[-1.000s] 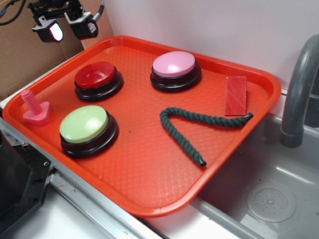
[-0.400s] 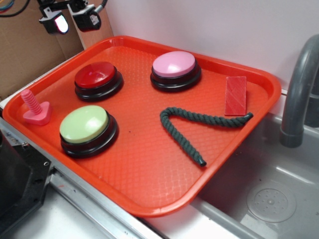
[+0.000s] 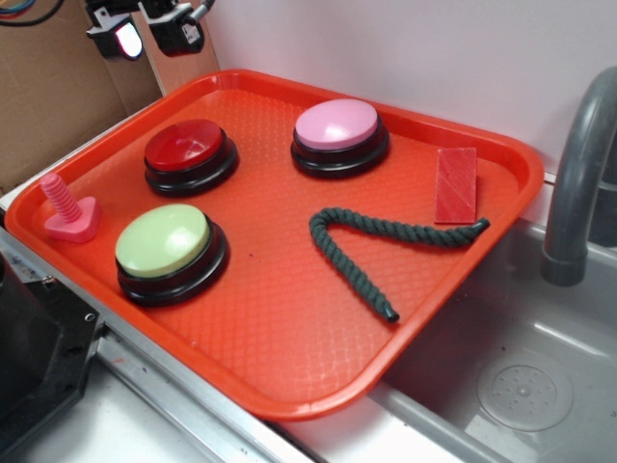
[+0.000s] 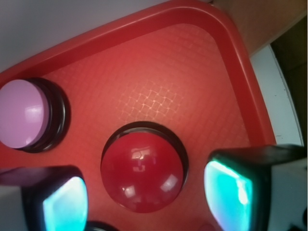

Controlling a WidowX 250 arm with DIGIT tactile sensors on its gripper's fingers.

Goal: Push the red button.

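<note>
The red button (image 3: 188, 147) (image 4: 142, 173), a glossy red dome on a black base, sits at the back left of the orange tray (image 3: 289, 328). My gripper (image 3: 150, 32) (image 4: 147, 204) hangs high above the tray's back left corner, well clear of the button. It is open with nothing between its fingers. In the wrist view the red dome shows between the two glowing pads (image 4: 65, 207), far below them.
A pink-domed button (image 3: 337, 127) (image 4: 24, 115) and a light green-domed button (image 3: 164, 243) also stand on the tray, along with a dark green rope (image 3: 371, 253) and a red block (image 3: 456, 183). A pink screw (image 3: 66, 207) sits at the tray's left edge. A sink with a grey faucet (image 3: 578, 174) lies right.
The gripper has risen and shifted right along the top left of the exterior view. Nothing on the tray has moved.
</note>
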